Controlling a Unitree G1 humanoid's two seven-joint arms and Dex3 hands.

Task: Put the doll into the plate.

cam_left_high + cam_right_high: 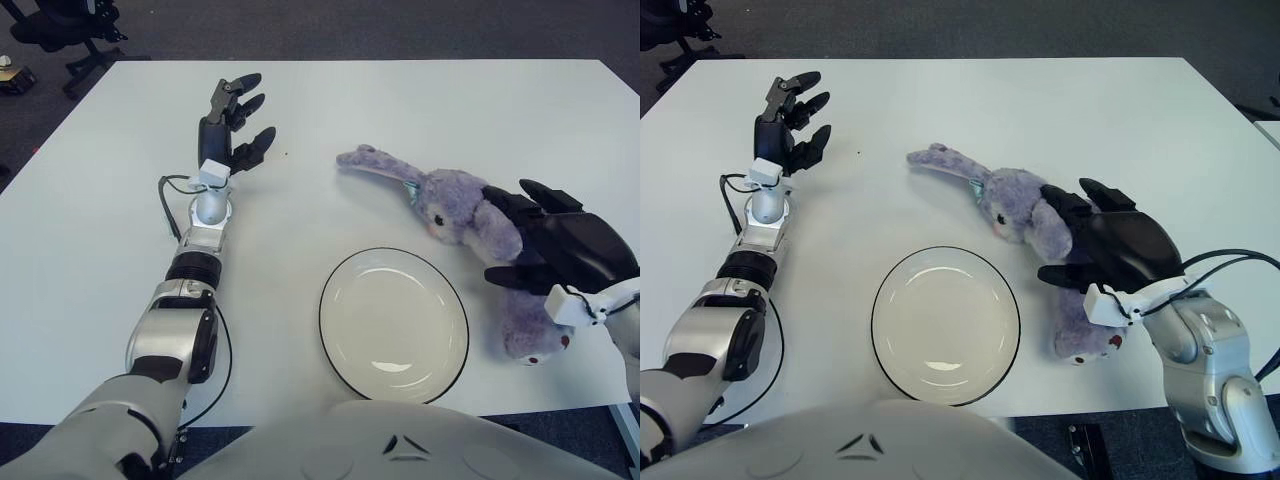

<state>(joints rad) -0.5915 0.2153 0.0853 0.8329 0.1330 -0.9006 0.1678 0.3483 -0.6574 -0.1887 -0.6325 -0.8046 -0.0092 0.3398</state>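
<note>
I had the right hand (1095, 240) down over the doll's body, its black fingers (1098, 192) draped across the top of the purple plush and the thumb pressing in from the near side, but the fingers were still spread open over the doll (455, 215). The doll lay on the white table (420, 110), not in the plate: its head and long ears stuck out beyond my fingertips toward the left, and its legs trailed back under the palm toward the table's near edge. The plate (394, 323) sat just left of my thumb, beside the doll without clearly touching it. My left hand (233, 125) was far off to the left of the plate, fingers spread loose and holding nothing.
</note>
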